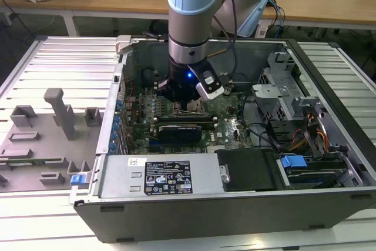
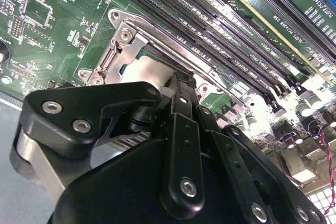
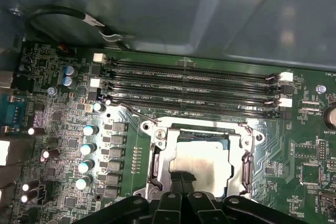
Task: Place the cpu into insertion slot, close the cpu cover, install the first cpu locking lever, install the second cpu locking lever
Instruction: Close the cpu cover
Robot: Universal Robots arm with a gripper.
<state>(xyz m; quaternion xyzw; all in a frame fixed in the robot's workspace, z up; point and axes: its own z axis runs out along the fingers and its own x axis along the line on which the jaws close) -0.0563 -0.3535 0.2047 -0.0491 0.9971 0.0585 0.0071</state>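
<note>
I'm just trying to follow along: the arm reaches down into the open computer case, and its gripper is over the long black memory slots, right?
Not quite. The arm reaches into the open computer case, but the gripper is over the insertion slot, where the cpu lies, not over the memory slots, which run alongside. The first wrist view shows it.

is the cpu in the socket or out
In. In the first wrist view the cpu lies flat and level inside the metal rim of the insertion slot, its silver-grey top facing up.
</note>
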